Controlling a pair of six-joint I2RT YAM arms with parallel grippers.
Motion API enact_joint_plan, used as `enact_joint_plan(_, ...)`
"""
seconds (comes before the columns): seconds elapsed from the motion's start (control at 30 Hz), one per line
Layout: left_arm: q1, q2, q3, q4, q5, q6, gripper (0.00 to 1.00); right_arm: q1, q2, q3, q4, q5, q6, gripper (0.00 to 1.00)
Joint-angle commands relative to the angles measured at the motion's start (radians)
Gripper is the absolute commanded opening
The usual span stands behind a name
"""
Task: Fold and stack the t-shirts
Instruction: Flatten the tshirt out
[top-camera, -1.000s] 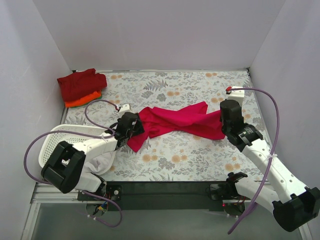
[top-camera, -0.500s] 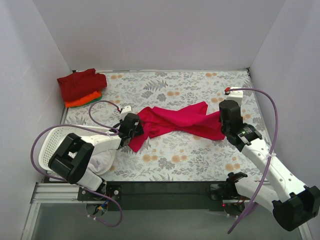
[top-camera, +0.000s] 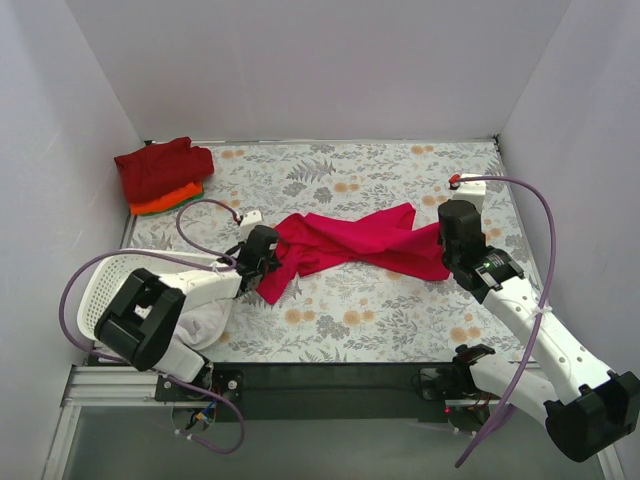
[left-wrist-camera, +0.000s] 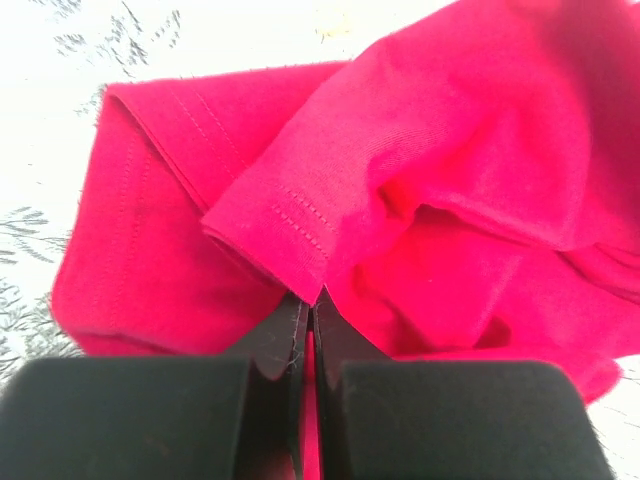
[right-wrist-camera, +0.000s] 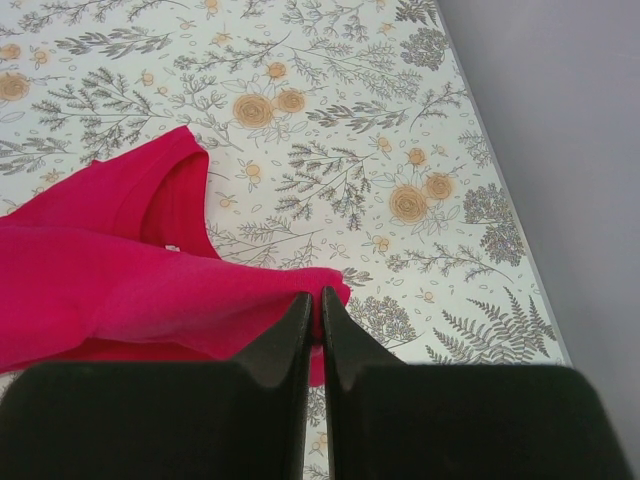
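A bright pinkish-red t-shirt (top-camera: 350, 240) lies crumpled in a long band across the middle of the floral table. My left gripper (top-camera: 272, 262) is shut on the shirt's left end, a hemmed corner (left-wrist-camera: 300, 262) pinched between the two black fingers (left-wrist-camera: 275, 340). At the band's right end my right gripper (top-camera: 450, 258) is shut on a fold of the same shirt (right-wrist-camera: 200, 300). Folded t-shirts, dark red (top-camera: 160, 168) over orange (top-camera: 165, 203) with a green edge, are stacked at the back left corner.
A white lattice basket (top-camera: 115, 285) with pale cloth in it stands at the front left, under my left arm. White walls close in the table on three sides. The table's right edge (right-wrist-camera: 520, 270) runs close to my right gripper.
My left gripper has moved slightly right onto the shirt's left end and closed on it. The right gripper has stayed shut on the right end.
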Motion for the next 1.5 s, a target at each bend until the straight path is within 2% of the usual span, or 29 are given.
enact_joint_plan(0.0,-0.002,-0.122,0.051,-0.061,-0.059,0.008,0.0,-0.002,-0.011,-0.009,0.037,0.017,-0.006,0.01)
enact_joint_plan(0.13,0.0,-0.292,0.039,-0.144,-0.099,0.011,0.0,-0.002,-0.017,-0.003,0.037,0.027,-0.007,0.01)
enact_joint_plan(0.27,0.003,-0.355,0.046,-0.209,-0.114,0.017,0.0,-0.002,-0.014,0.002,0.037,0.033,-0.008,0.01)
enact_joint_plan(0.57,0.03,-0.363,0.054,-0.251,-0.151,0.028,0.0,-0.005,-0.029,-0.004,0.02,0.088,-0.008,0.01)
enact_joint_plan(0.77,0.058,-0.394,0.092,-0.248,-0.072,0.039,0.0,-0.011,-0.078,0.025,-0.003,0.079,-0.011,0.01)
enact_joint_plan(0.87,0.066,-0.42,0.172,-0.263,-0.038,0.049,0.0,-0.013,-0.111,0.062,0.007,0.038,-0.032,0.01)
enact_joint_plan(1.1,0.087,-0.452,0.348,-0.257,0.028,0.077,0.0,-0.013,-0.077,0.224,0.046,-0.056,-0.103,0.01)
enact_joint_plan(1.33,0.141,-0.464,0.473,-0.274,0.037,0.121,0.0,-0.014,-0.051,0.422,0.081,-0.016,-0.181,0.01)
enact_joint_plan(1.47,0.231,-0.428,0.53,-0.269,0.111,0.158,0.0,-0.017,0.004,0.556,0.087,0.03,-0.275,0.01)
